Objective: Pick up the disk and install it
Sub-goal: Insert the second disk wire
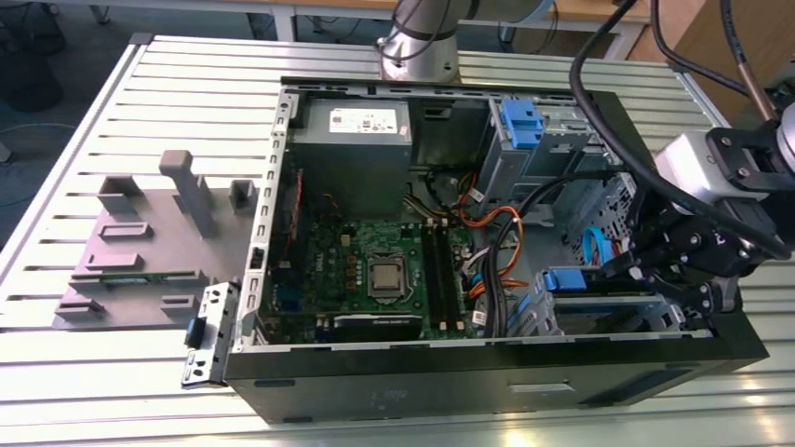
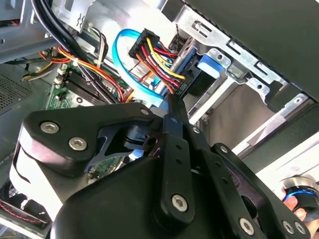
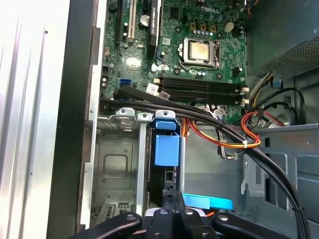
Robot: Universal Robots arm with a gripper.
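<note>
Jaws: you are seeing the gripper (image 2: 172, 102) with its two black fingers (image 2: 173, 124) pressing together, nothing showing between them.
Gripper position: it is hanging inside the open computer case (image 1: 497, 368), at the exterior view's right, low in the frame, with its tips (image 1: 625, 272) pointing toward the lower drive bay (image 1: 621, 312).
Disk: you are finding the disk (image 1: 565, 280) sitting in that lower bay, its blue carrier tab facing the inside of the case; in the first wrist view the tab (image 3: 166, 149) is lying just beyond the fingertips (image 3: 172, 195).
Contact: you cannot tell whether the tips are touching the disk.
Cables: a red, yellow and black bundle (image 2: 159, 55) and a light blue data cable (image 2: 119, 50) are running close to the fingertips in the second wrist view.
Motherboard: the green board (image 1: 372, 270) is lying flat mid-case.
Power supply box: the grey box (image 1: 354, 130) is sitting at the upper left of the case.
Upper bracket: a second blue bracket (image 1: 522, 119) is sitting on the upper bay.
Table: the slatted table (image 1: 186, 112) is carrying a grey fixture (image 1: 149, 242) at the exterior view's left.
</note>
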